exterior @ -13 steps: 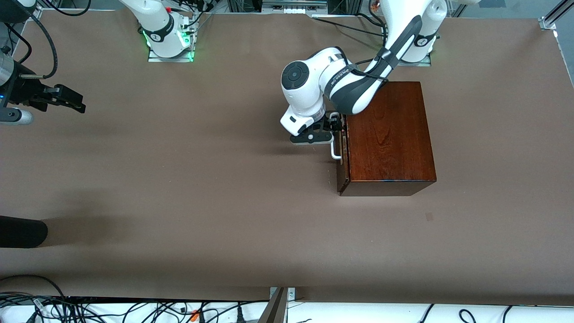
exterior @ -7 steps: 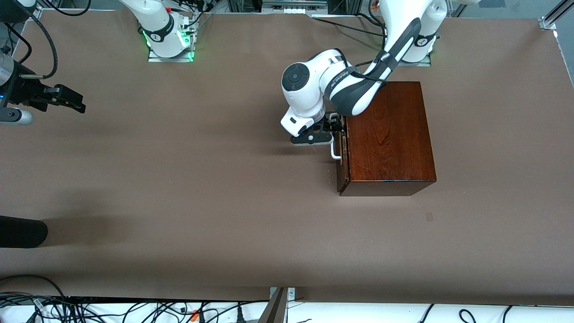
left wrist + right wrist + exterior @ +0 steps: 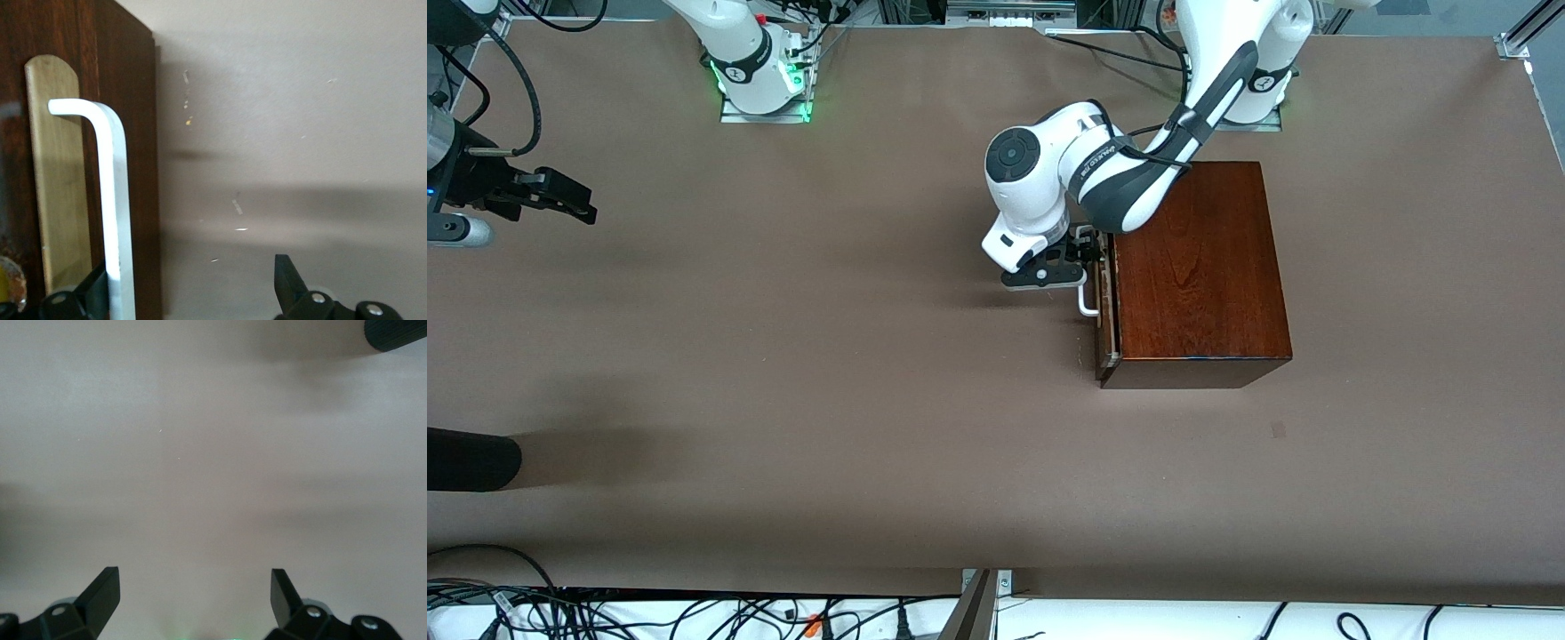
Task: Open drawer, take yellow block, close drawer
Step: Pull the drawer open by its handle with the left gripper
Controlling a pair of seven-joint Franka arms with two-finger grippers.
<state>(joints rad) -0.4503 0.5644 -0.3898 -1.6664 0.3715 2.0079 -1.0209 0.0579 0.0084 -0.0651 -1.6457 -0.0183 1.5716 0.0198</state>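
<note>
The reddish-brown wooden box stands toward the left arm's end of the table. Its drawer sticks out a narrow gap, dark front facing the right arm's end. My left gripper is at the white bar handle. In the left wrist view the handle stands before the dark drawer front, just inside one finger of the open left gripper. My right gripper waits open over the right arm's end, also shown in its wrist view. The yellow block is hidden.
A black cylinder pokes in at the right arm's end of the table, nearer the front camera; its tip shows in the right wrist view. Cables lie along the table's near edge. Brown table stretches between the arms.
The left gripper has shifted slightly toward the right arm's end with the handle, and the drawer has slid out a narrow gap. The right arm has not moved.
</note>
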